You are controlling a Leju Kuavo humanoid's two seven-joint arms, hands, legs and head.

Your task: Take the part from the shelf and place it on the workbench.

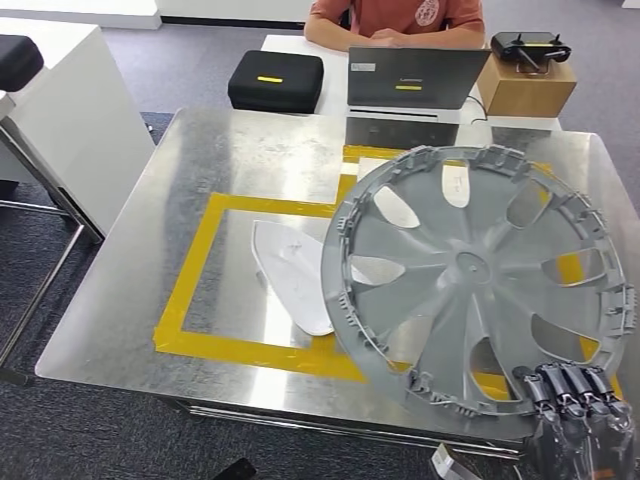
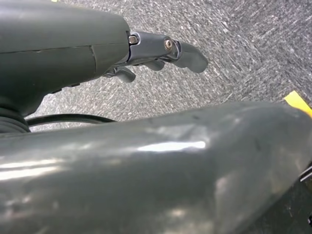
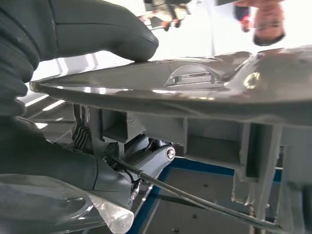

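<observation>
The right hand (image 1: 577, 400) grips the near rim of a large grey wheel cover (image 1: 475, 275). In the head view its dark fingers (image 1: 562, 385) hook over the rim edge. In the right wrist view the thick grey thumb (image 3: 110, 34) lies flat on one face of the wheel cover (image 3: 191, 87), with the remaining fingers below the rim, so the rim is clamped between them. A piece of clear plastic film (image 3: 107, 214) covers part of this hand.

The wheel cover is tilted over the right half of the metal table (image 1: 151, 250), its inner ribbed side facing the robot. Whether its far edge touches the table cannot be determined. It overlaps a rectangle of yellow tape (image 1: 204, 260) on the tabletop and partly covers a white curved panel (image 1: 290, 275) lying inside that rectangle.

The left hand (image 2: 158, 51) hangs above grey carpet (image 2: 239, 44) with its fingers extended and holding nothing.

Behind the table, a person in an orange shirt (image 1: 396, 18) sits at a laptop (image 1: 411, 80). A black case (image 1: 275, 80) lies beside the laptop, and a cardboard box (image 1: 524, 88) stands on its other side.
</observation>
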